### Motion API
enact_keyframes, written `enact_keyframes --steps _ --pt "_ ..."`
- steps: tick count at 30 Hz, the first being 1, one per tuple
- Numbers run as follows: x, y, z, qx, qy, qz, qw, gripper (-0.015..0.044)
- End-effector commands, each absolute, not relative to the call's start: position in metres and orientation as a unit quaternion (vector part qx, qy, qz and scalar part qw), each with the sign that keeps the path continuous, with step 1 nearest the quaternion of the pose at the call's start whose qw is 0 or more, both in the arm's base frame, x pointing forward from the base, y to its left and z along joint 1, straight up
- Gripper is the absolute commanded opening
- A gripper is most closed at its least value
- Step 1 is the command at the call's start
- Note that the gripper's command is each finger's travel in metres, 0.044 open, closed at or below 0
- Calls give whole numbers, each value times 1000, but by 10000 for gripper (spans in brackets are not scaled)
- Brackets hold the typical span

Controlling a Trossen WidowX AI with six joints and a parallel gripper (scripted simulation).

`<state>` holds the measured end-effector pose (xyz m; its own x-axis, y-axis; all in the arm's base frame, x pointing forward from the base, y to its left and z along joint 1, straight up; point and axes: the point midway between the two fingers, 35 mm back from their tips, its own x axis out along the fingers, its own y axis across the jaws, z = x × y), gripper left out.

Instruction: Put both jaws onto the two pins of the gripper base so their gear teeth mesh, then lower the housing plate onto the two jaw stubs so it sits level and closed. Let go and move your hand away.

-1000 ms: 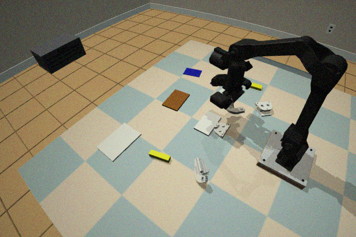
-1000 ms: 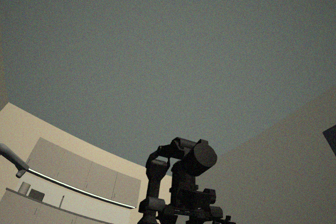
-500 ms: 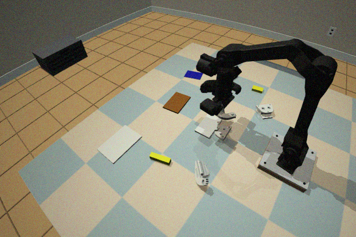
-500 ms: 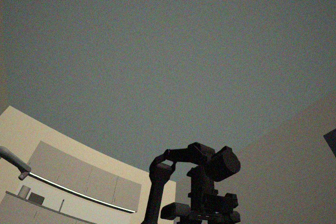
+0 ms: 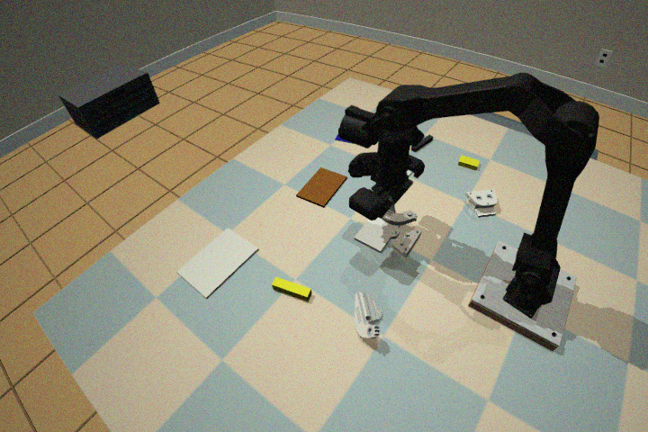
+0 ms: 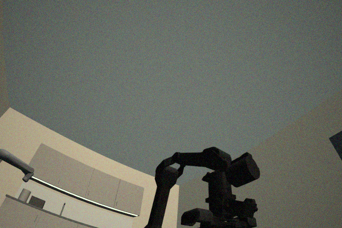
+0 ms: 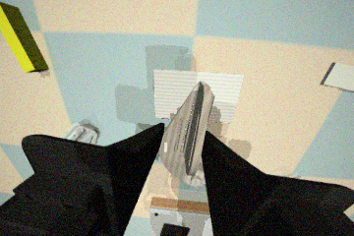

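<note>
Black hand [image 5: 386,207] [image 7: 183,131] clamped on a grey jaw [image 5: 400,218] [image 7: 189,133], gripper base [image 5: 405,241] hidden beneath it in wrist view.

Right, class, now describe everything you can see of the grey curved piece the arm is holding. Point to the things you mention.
The pale grey curved piece [image 5: 400,219] [image 7: 187,133] is long and narrow, with ridged or grooved surfaces, a dark slot running lengthwise, and a rounded end. Its material looks like rigid plastic. It hangs pinched between the two fingers of the black hand [image 5: 382,210] [image 7: 185,129], above the checkered mat [image 5: 264,372] [image 7: 278,108].
</note>
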<state>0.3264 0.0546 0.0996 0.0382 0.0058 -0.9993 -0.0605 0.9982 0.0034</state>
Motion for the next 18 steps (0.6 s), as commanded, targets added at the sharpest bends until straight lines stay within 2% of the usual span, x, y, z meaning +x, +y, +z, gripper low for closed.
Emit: enact_keyframes --steps 1,18 --pt "327 55 99 -19 694 21 719 134" --pt "327 55 99 -11 694 13 720 134"
